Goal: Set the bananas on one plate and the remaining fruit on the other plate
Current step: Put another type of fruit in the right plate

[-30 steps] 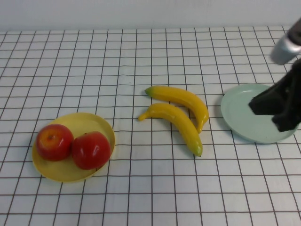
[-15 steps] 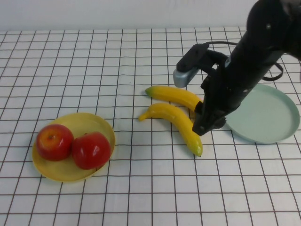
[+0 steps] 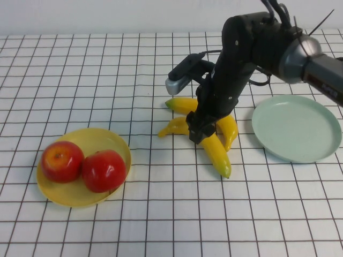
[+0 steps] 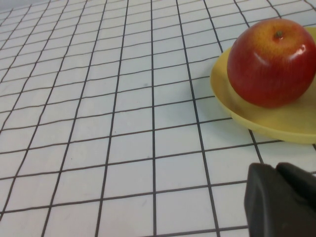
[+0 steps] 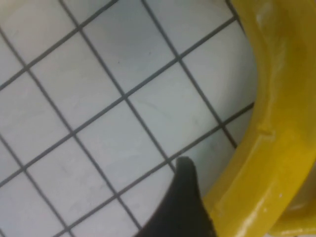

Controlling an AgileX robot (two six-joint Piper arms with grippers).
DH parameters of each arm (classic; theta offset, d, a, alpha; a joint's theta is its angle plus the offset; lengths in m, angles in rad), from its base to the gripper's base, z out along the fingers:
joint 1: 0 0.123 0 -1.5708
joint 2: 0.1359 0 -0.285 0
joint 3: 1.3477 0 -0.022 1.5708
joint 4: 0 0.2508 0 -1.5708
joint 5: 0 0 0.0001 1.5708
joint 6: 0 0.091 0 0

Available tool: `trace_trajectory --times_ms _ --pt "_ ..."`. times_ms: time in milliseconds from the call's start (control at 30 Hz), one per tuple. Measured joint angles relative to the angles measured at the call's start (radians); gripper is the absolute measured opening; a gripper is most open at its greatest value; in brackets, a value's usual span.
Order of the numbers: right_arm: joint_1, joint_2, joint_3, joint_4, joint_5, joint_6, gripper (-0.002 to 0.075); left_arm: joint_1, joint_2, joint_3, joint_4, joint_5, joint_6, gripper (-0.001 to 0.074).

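Observation:
Two yellow bananas lie side by side mid-table: the near banana (image 3: pixel 217 152) and the far banana (image 3: pixel 229 128). My right gripper (image 3: pixel 197 131) is coming down just above the near banana's middle, open. In the right wrist view one dark finger (image 5: pixel 183 197) shows beside that banana (image 5: pixel 269 143); the other finger is out of view. The pale green plate (image 3: pixel 297 128) is bare, to the right. Two red apples (image 3: pixel 62 160) (image 3: pixel 104 170) sit on the yellow plate (image 3: pixel 115 142) at the left. My left gripper (image 4: pixel 276 170) is shut and empty, near that plate (image 4: pixel 276 129) and an apple (image 4: pixel 271 61).
White gridded table. My right arm (image 3: pixel 252 48) reaches in from the right rear over the bananas, beside the green plate. Open tabletop lies between the yellow plate and the bananas, and along the front.
My right arm has swung left from over the green plate to the bananas and is coming down towards the near one. Fruit and plates have not moved.

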Motion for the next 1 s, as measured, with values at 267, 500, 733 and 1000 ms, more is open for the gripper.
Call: trace_trajectory --times_ms 267,500,733,1000 --pt "0.002 0.095 -0.051 -0.048 0.000 0.057 0.0530 0.000 0.000 0.000 0.000 0.000 0.000 -0.0002" --pt "0.002 0.126 -0.051 -0.078 0.000 0.072 0.0386 0.000 0.000 0.000 0.000 0.000 0.000 -0.0002" --pt "0.002 0.126 -0.110 -0.106 0.031 0.122 0.0325 0.000 0.000 0.000 0.000 0.000 0.000 -0.0002" --pt "-0.067 -0.042 -0.115 -0.141 0.036 0.224 0.0324 0.000 0.000 0.000 0.000 0.000 0.000 -0.0002"
